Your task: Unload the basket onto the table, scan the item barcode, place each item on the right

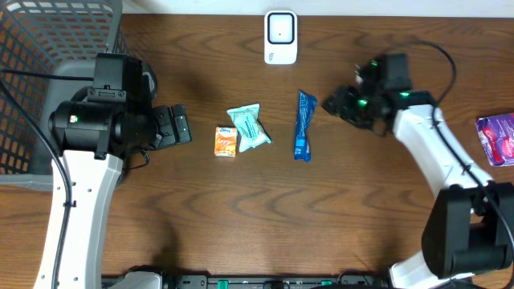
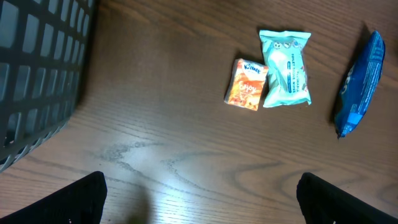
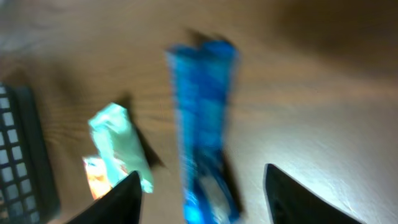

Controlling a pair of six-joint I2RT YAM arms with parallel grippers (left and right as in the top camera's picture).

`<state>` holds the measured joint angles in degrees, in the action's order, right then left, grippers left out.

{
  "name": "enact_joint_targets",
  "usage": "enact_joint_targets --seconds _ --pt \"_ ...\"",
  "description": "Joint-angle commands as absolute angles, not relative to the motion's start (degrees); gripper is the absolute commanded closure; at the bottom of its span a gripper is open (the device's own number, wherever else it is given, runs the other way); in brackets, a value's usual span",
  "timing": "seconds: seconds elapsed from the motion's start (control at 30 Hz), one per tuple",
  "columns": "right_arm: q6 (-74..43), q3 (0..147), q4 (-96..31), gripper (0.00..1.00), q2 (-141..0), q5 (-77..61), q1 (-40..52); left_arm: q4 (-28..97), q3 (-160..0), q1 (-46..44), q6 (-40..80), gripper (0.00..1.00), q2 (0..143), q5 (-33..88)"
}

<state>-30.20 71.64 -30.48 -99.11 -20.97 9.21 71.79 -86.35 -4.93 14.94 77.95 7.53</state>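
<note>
dark wood-grain table (image 1: 361, 225), faint glare on the grain. grey mesh basket (image 1: 48, 40) at the far left corner, white scanner (image 1: 280, 36) at the far edge. blue packet (image 1: 303, 124) flat on the wood, just beside the right gripper (image 1: 331, 103), fingers apart, holding nothing. teal packet (image 1: 246, 126) and orange packet (image 1: 226, 141) touching, mid-table. left gripper (image 1: 180, 125) wide apart, empty. purple packet (image 1: 499, 138) at the right edge.
</note>
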Motion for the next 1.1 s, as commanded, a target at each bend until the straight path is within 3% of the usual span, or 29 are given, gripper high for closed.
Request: enact_joint_targets --seconds 0.0,0.2,0.4,0.6,0.83,1.07 --pt "-32.05 71.94 -28.71 0.35 -99.83 -8.03 15.62 71.96 -87.48 -4.78 14.20 0.02 77.87 7.20" --pt "-34.33 71.94 -27.90 0.34 -103.94 13.37 25.34 71.96 -87.48 -4.78 14.20 0.02 77.87 7.20" --pt "-36.67 71.94 -28.73 0.34 -109.12 20.97 30.06 71.96 -87.48 -4.78 14.20 0.02 77.87 7.20" --pt "-37.80 71.94 -30.11 0.55 -112.49 22.20 29.74 71.96 -87.48 -4.78 14.20 0.02 77.87 7.20" --pt "-39.79 71.96 -31.44 0.99 -112.07 16.47 25.87 71.96 -87.48 -4.78 14.20 0.02 77.87 7.20" --pt "-38.02 71.99 -26.28 0.99 -111.74 -10.26 18.20 71.96 -87.48 -4.78 14.17 0.02 77.87 7.20"
